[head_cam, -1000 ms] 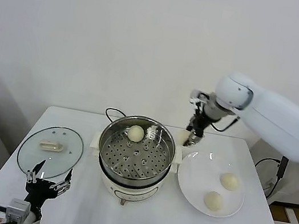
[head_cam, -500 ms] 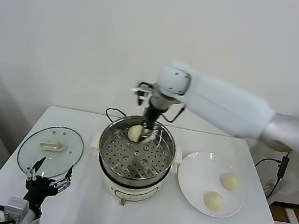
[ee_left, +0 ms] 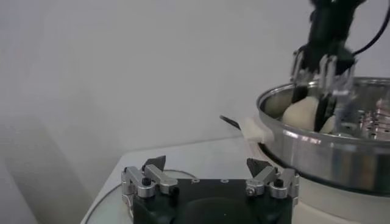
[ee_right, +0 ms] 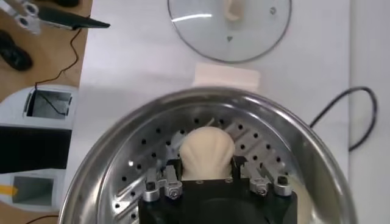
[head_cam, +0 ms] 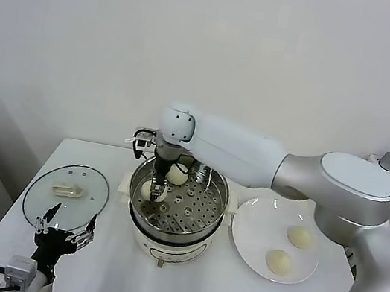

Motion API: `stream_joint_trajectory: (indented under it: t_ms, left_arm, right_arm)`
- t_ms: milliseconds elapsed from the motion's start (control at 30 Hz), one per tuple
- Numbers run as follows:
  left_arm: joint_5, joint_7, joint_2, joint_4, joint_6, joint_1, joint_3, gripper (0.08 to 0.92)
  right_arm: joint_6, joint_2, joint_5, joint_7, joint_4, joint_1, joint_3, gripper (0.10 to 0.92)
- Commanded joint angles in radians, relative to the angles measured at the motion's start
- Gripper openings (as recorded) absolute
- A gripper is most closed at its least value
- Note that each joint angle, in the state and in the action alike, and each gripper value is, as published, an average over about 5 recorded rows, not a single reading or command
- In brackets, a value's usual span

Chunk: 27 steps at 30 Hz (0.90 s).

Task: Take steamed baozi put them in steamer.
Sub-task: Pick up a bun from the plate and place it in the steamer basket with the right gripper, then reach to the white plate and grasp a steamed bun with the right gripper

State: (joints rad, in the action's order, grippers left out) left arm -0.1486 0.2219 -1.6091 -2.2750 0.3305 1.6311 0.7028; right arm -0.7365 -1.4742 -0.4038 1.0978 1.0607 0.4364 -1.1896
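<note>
Two cream-white dough buns (head_cam: 177, 175) are being held inside the round stainless-steel steamer (head_cam: 205, 216) at table centre; a flat white plate (head_cam: 249, 235) carrying two buns is lying to its right, a round glass lid (head_cam: 86, 206) to its left.

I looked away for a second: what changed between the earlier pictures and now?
The right pincer, shut on a cream-white round bun, swung from beside the white plate to the left side of the shiny steel steamer, low over its tray. Unchanged: one bun at the steamer's back, two on the plate, the open left pincer parked.
</note>
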Motion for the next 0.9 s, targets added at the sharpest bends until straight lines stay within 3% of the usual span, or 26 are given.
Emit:
stream_joint_trajectory:
  t_ms: [33, 200, 533, 900]
  left_arm:
    - [0.004, 0.001, -0.028, -0.001, 0.002, -0.001, 0.0, 0.823]
    - [0.003, 0.001, -0.029, -0.004, 0.003, 0.0, 0.001, 0.823]
    - [0.002, 0.003, -0.029, -0.008, 0.009, 0.002, -0.003, 0.823]
    - [0.027, 0.016, -0.011, -0.011, 0.032, 0.001, -0.008, 0.823]
  right_arm:
    - [-0.046, -0.054, 0.039, -0.01, -0.042, -0.042, 0.002, 0.492]
    - [-0.045, -0.036, 0.033, -0.016, -0.023, -0.033, 0.01, 0.537]
    - [-0.018, 0.196, -0.027, 0.053, 0.17, 0.13, -0.011, 0.8]
    - [0.199, 0.726, -0.032, 0.21, 0.409, 0.475, -0.139, 0.823]
